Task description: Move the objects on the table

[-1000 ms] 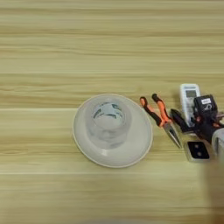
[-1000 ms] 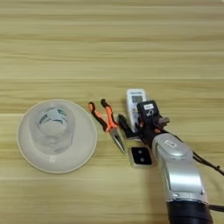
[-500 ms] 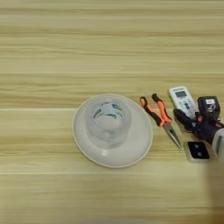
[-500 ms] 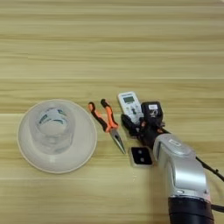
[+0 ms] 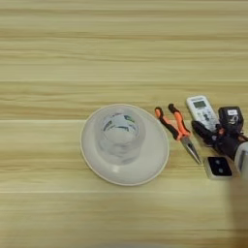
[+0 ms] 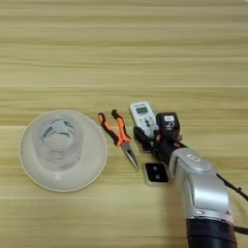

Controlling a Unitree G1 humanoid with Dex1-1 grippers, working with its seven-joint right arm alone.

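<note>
The silver forearm point(image 6: 203, 193) comes up from the near edge of the surface point(image 6: 121, 58), on the right. At its tip the right gripper point(image 6: 154, 134) sits at the remote's near end. Its two black fingers point(image 6: 141, 137) are spread, one on each side of the white remote point(image 6: 143, 116); whether they actually press on it I cannot tell.

Taking the remote as the landmark: it lies flat, tilted a little, its small screen at the far end. Just nearer than the remote and left of the forearm lies a small white square thing with a dark face point(image 6: 156, 173), close to the gripper but apart from the remote.

Just left of the remote lie the needle-nose pliers point(image 6: 119, 141), orange-and-black handles pointing away and the metal tip pointing near and to the right, toward the square thing. They lie beside the remote without touching it.

Well to the left of the remote, past the pliers, a shallow white dish point(image 6: 92, 167) rests on the surface, and a roll of clear tape lies inside it.

Beyond the remote the wood runs on in pale, streaked grain.
</note>
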